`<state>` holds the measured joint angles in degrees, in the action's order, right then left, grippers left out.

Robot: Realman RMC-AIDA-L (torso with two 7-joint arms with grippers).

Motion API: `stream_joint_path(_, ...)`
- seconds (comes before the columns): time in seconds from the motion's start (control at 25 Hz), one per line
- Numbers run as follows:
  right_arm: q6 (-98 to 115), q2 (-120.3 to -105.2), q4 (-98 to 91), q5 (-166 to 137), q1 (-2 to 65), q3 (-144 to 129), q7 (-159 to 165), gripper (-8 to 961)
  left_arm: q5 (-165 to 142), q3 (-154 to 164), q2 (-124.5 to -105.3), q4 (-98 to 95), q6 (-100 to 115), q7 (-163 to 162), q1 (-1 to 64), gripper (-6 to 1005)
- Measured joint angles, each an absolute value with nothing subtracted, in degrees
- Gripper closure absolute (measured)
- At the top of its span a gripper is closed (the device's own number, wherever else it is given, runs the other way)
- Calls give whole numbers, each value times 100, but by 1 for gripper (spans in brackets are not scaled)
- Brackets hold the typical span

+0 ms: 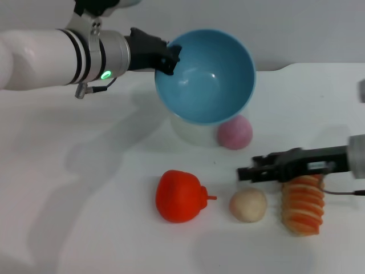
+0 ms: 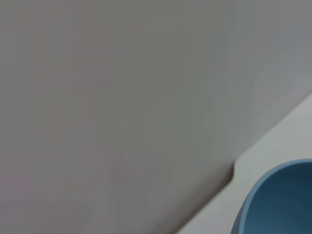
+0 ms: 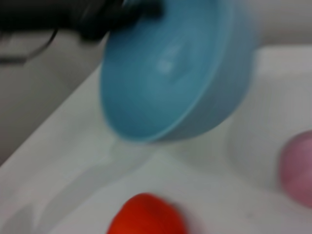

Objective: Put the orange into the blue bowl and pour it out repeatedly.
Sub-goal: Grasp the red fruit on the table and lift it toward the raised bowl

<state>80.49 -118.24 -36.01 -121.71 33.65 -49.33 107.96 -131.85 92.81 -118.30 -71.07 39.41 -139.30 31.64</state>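
The blue bowl (image 1: pixel 206 76) is held up above the table, tipped so its empty inside faces the camera. My left gripper (image 1: pixel 169 59) is shut on its left rim. The bowl also shows in the left wrist view (image 2: pixel 278 202) and the right wrist view (image 3: pixel 170 73). The orange (image 1: pixel 179 196) lies on the white table below the bowl, its stem nub pointing right; it also shows in the right wrist view (image 3: pixel 146 214). My right gripper (image 1: pixel 246 172) hovers low at the right, above the striped loaf, to the right of the orange.
A pink ball (image 1: pixel 234 132) lies under the bowl's right side. A beige ball (image 1: pixel 248 205) lies right of the orange. An orange-and-cream striped loaf (image 1: pixel 303 204) lies beside it. The table's back edge (image 1: pixel 285 67) is behind the bowl.
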Motion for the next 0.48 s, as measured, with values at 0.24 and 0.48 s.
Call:
stream_joint_path(0.24, 7946, -11908, -3021, -11715, 3889, -5689, 10823, 211, -13190, 9323, -11828, -7193, 3736, -14044, 3136, 999)
stream_joint_path(0.48, 7485, -11926, -2718, -10895, 4073, -6550, 10759, 244, -13190, 9370, -11824, -7129, 3725, -14016, 3129, 999)
